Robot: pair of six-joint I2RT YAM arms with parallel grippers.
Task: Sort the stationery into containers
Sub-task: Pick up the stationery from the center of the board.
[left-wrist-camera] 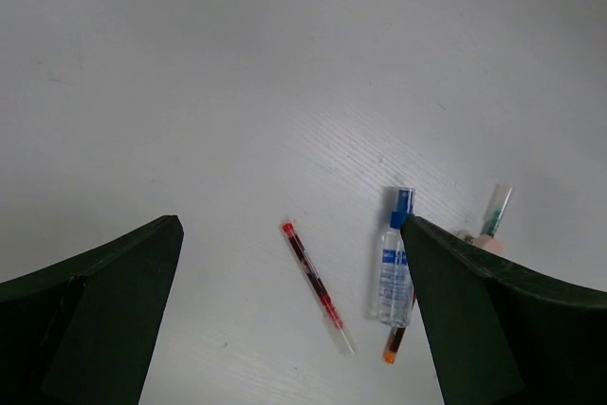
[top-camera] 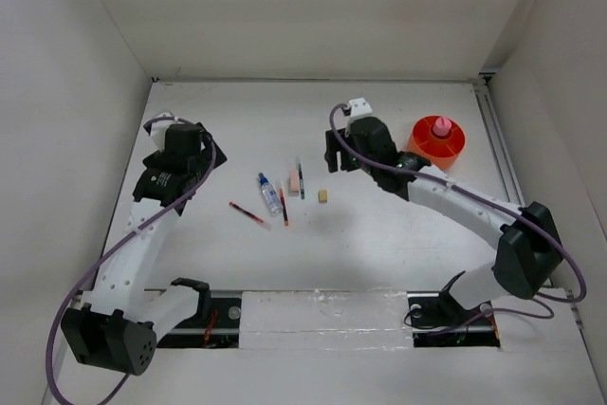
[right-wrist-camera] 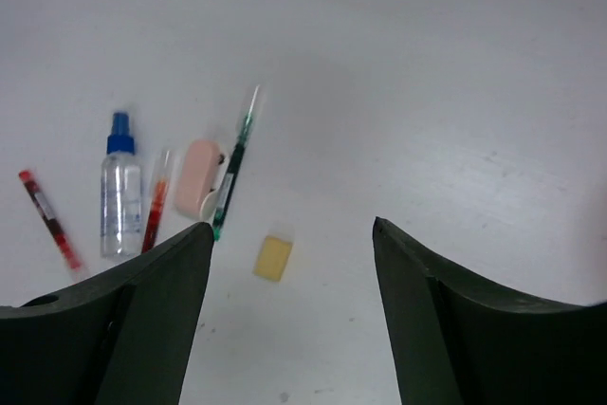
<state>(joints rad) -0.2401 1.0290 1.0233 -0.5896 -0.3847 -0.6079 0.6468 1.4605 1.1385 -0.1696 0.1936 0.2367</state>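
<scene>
The left tool (left-wrist-camera: pixel 292 234) and right tool (right-wrist-camera: pixel 291 227) are both spread wide and hold nothing. Two red pens (top-camera: pixel 248 214), a green pen (right-wrist-camera: pixel 232 173), the bottle (top-camera: pixel 270 194), the pink eraser (top-camera: pixel 294 180) and the tan cube (top-camera: pixel 323 195) lie mid-desk (top-camera: pixel 379 253), well away from every edge. Near the right edge, the orange tub (top-camera: pixel 422 147) holds the pink-capped cylinder (top-camera: pixel 441 126).

Overhead, 2 wrist cams; bottle (top-camera: pixel 270 194) shared

Mid-frame on the white bench (top-camera: pixel 370 248) lie a red pen (top-camera: pixel 248 213), a blue-capped bottle (top-camera: pixel 270 193), a second red pen (top-camera: pixel 283 207), a pink eraser (top-camera: pixel 294 180), a green pen (top-camera: pixel 302 182) and a tan cube (top-camera: pixel 323 195). Upper right, a pink-capped cylinder (top-camera: pixel 441 126) stands in the orange tub (top-camera: pixel 424 146).
</scene>
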